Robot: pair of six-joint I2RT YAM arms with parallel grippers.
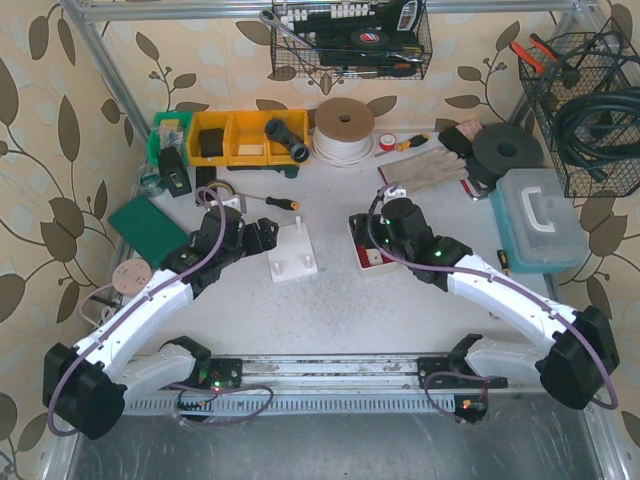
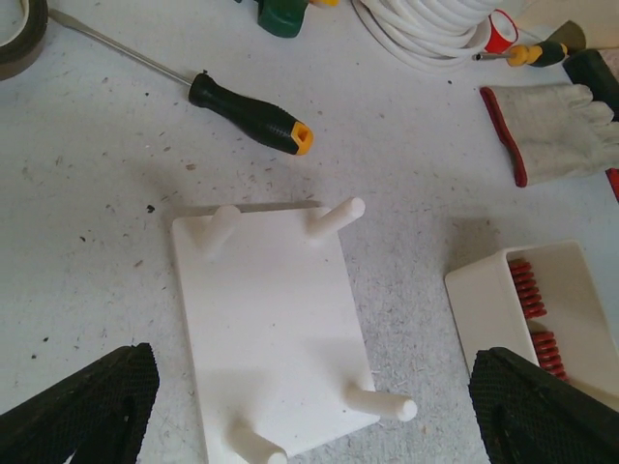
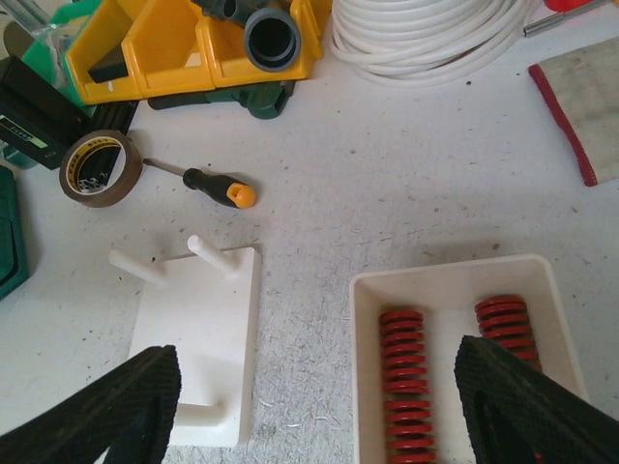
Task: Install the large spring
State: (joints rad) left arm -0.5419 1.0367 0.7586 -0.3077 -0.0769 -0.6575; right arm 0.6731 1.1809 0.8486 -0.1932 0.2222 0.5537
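Right now both arms hang low over the middle of the tabletop (image 1: 330, 300), angled in toward each other. On one side the left fingers (image 2: 92, 396) are spread wide with nothing between them, sitting above the white peg plate (image 2: 271, 319), which lies flat with four bare pegs sticking up, one near each corner. Over on the other side, the right fingers (image 3: 522, 387) are just as wide apart and just as empty, poised over the white tray (image 3: 450, 280). And that's where the red springs (image 3: 403, 382) are: at least three coils lying on the tray floor in the right wrist view, touched by neither finger; which of them is the large one, I cannot tell. That tray sits just beside the peg plate, to its right, a strip of bare tabletop between them. Beyond the plate lies a black-and-orange screwdriver (image 2: 253, 114), with a roll of brown tape (image 3: 100, 167) near its tip, and a work glove (image 2: 556, 130) farther off to the right
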